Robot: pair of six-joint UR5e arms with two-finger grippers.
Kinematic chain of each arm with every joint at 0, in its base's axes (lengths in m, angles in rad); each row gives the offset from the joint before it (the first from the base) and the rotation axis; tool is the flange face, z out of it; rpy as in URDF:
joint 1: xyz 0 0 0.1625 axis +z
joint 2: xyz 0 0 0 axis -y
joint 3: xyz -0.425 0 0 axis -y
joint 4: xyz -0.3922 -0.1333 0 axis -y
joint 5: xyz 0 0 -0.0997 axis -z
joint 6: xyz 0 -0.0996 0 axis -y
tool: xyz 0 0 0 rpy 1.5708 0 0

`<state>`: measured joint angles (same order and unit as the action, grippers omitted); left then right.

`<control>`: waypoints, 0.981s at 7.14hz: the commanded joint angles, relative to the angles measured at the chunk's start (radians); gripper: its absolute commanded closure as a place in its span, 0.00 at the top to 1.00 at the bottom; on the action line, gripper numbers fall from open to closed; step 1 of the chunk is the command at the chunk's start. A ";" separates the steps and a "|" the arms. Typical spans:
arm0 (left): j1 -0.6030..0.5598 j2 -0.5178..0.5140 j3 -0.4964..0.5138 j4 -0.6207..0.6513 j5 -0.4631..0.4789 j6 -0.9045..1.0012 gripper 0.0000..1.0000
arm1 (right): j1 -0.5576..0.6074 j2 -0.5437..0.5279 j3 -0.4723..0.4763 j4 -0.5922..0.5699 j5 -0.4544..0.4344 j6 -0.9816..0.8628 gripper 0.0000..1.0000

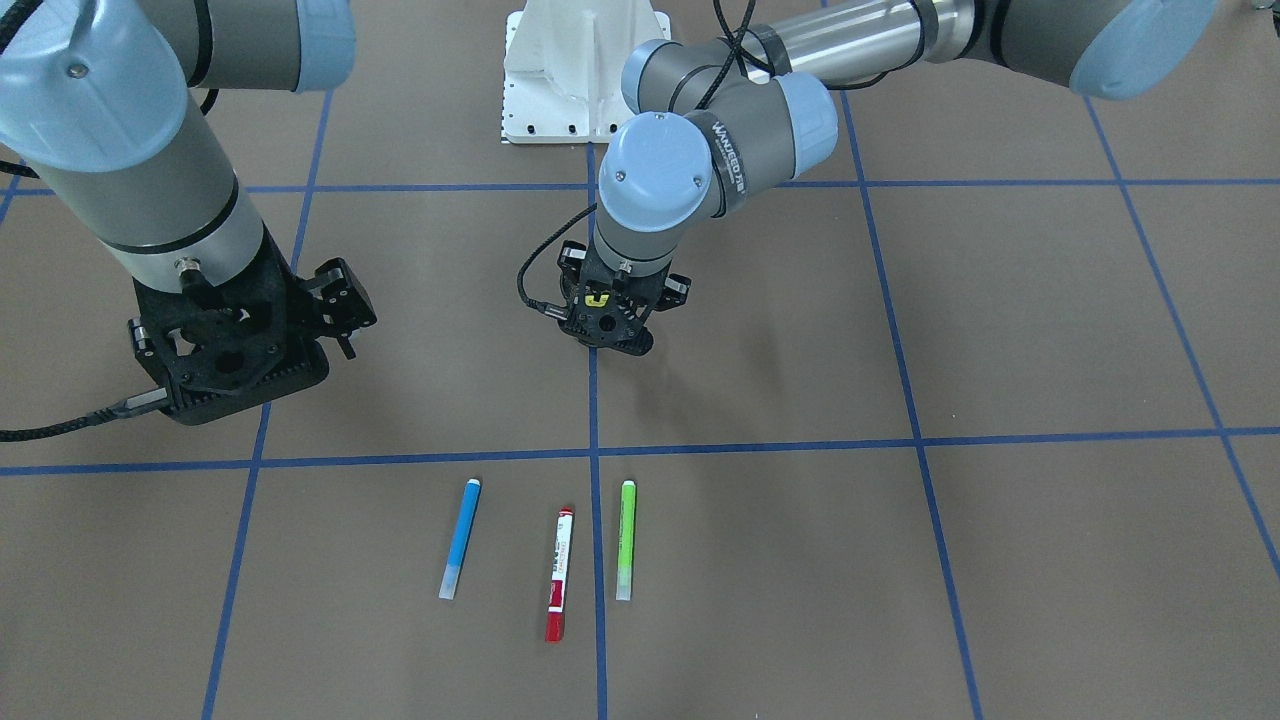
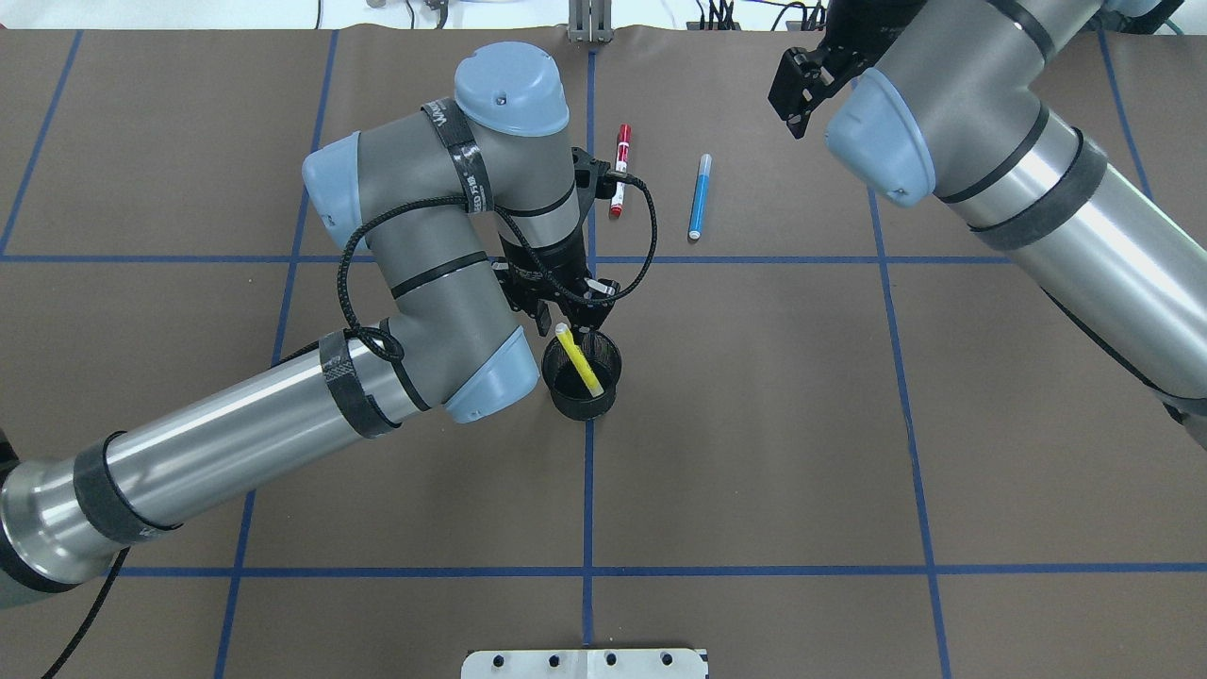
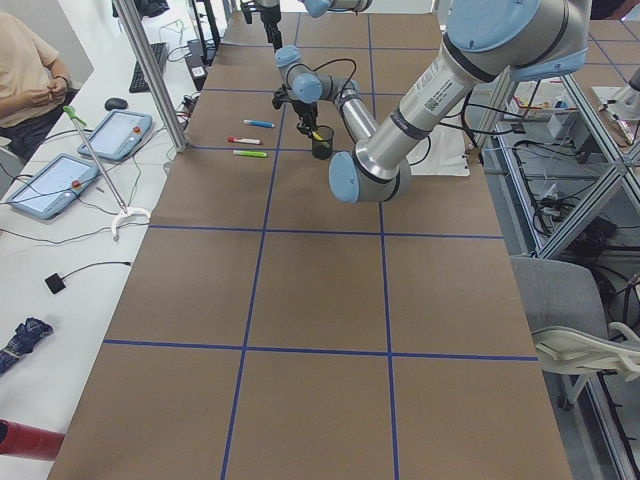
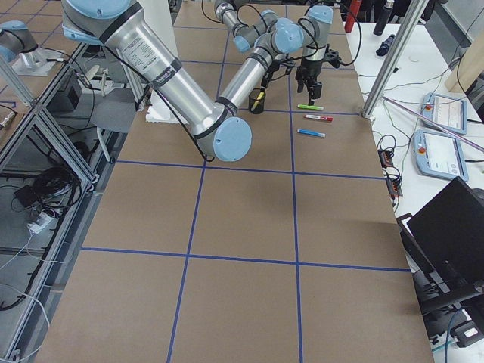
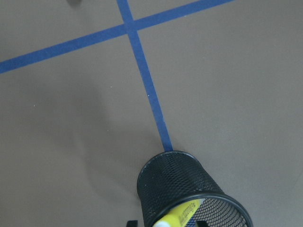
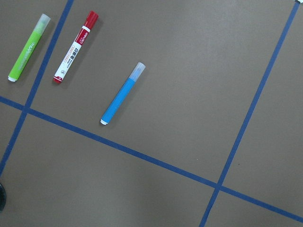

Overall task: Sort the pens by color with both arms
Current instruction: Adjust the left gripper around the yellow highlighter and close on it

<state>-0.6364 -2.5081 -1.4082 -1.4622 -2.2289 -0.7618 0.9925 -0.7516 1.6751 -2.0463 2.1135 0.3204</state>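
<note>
One down, three to go. The yellow pen (image 2: 577,361) stands slanted inside the black mesh cup (image 2: 582,407), its pale end poking over the rim. Right above that cup hangs the left claw (image 2: 567,319). The wrist view shows its fingertips (image 5: 133,222) set apart on either side of the pen's top, gripping nothing, so this drop looks finished.

The rest lie flat on the desk (image 2: 754,453), on the far side of the cup from the robot. They sit side by side, roughly parallel and apart from one another. The white pen with red ends (image 1: 559,573) is in the middle, the green pen (image 1: 626,540) is toward the robot's left, and the blue pen (image 1: 460,538) is toward its right. None has been lifted.

The right claw (image 2: 798,87) hovers high, farther from the cup than the blue pen and off to the robot's right. Its fingers are wide apart.

The left arm's wrist and black cable (image 2: 647,236) hang between the cup and the pens, covering the green pen from overhead. That crowds any reach from the right arm. Only one cup is in view, so where the other colours belong cannot be told.
</note>
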 commanded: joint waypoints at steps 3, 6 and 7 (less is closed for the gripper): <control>0.003 -0.002 -0.003 -0.001 -0.001 -0.010 0.38 | 0.000 0.000 0.000 0.000 0.000 -0.001 1.00; 0.003 -0.002 -0.008 -0.001 -0.001 -0.019 0.39 | 0.000 0.000 0.000 0.000 -0.001 -0.001 1.00; 0.003 -0.002 -0.008 -0.001 -0.001 -0.019 0.41 | 0.000 0.000 0.000 0.000 0.000 -0.001 1.00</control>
<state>-0.6336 -2.5096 -1.4151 -1.4634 -2.2304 -0.7794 0.9925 -0.7516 1.6751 -2.0463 2.1132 0.3190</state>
